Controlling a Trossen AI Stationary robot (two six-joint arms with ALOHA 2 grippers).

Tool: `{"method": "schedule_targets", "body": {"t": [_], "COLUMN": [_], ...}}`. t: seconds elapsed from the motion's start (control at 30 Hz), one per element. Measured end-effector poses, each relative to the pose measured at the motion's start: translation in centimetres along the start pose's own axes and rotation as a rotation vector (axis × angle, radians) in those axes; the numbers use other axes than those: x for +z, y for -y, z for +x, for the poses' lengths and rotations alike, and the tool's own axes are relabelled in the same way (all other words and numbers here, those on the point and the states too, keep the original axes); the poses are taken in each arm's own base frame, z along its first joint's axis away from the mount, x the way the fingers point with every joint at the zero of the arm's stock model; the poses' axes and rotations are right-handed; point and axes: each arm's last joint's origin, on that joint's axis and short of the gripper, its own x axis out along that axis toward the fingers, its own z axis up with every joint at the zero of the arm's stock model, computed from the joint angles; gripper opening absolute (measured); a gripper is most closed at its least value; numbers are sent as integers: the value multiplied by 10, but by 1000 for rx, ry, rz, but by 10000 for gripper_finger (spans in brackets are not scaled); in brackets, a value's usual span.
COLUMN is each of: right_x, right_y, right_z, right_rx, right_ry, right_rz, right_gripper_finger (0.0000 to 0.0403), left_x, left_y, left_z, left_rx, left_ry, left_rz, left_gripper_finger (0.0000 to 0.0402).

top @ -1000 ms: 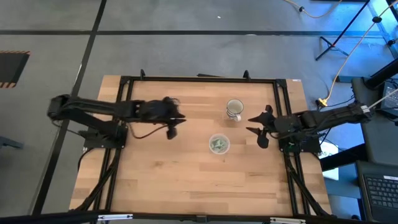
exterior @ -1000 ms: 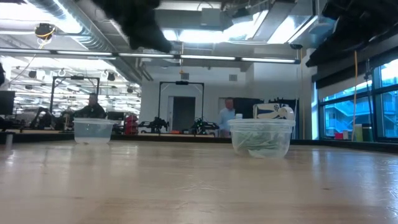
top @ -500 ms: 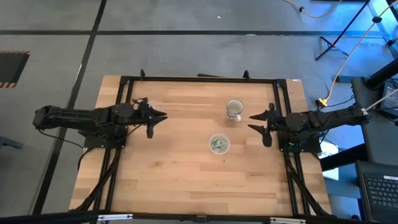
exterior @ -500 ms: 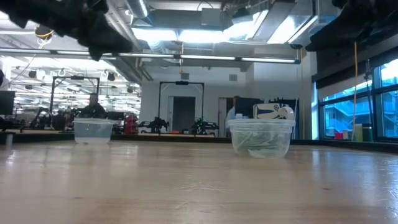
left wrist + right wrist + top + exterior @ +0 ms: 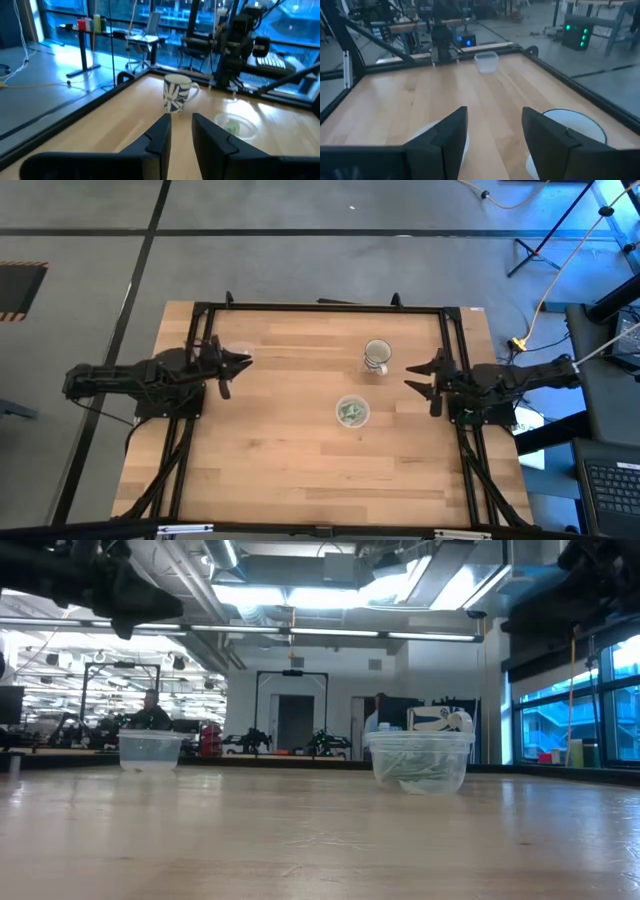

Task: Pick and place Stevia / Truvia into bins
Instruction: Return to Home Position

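Pale green Stevia / Truvia sachets (image 5: 351,412) lie inside a clear plastic bin (image 5: 420,762) right of the table's middle. A second clear bin (image 5: 150,750) stands near the far left and looks empty; the right wrist view shows that same bin (image 5: 486,62). My left gripper (image 5: 243,361) hovers at the table's left edge beside this bin, pointing level toward the right. Its fingers (image 5: 162,135) stand narrowly open with nothing between them. My right gripper (image 5: 410,377) hovers open at the right edge, pointing toward the left, with nothing in it.
A white mug with dark markings (image 5: 377,356) stands on the table just beyond the bin with the sachets. A black frame (image 5: 320,307) runs along the table's edges. The wooden top toward the near edge is bare.
My left gripper has drawn back from the table's middle toward the left edge, now pointing level. My right gripper has drawn back a little toward the right edge. The bins, sachets and mug have stayed put.
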Motion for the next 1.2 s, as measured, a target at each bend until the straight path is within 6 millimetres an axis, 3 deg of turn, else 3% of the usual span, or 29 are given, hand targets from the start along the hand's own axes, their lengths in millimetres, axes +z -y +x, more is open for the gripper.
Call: {"method": "schedule_targets", "body": {"t": [0.27,0.47,0.63,0.9,1.2], "right_x": [0,-1,-2,-2,-2], "right_y": [10,10,10,10,10], "right_z": [-20,-20,-19,-19,-19], "right_rx": [12,10,10,9,9], "right_ry": [92,75,64,60,60], "right_rz": [18,11,8,1,2], "right_gripper_finger": [192,192,192,192,192], "left_x": [-10,-16,-16,-39,-48], "left_y": [-5,-11,-12,-11,-10], "left_z": [-10,-17,-21,-10,-6], "left_rx": [-1,114,84,26,0], "left_ry": [55,37,54,25,17], "left_rz": [-10,-20,-44,-49,-62], "left_gripper_finger": [72,72,72,72,72]}}
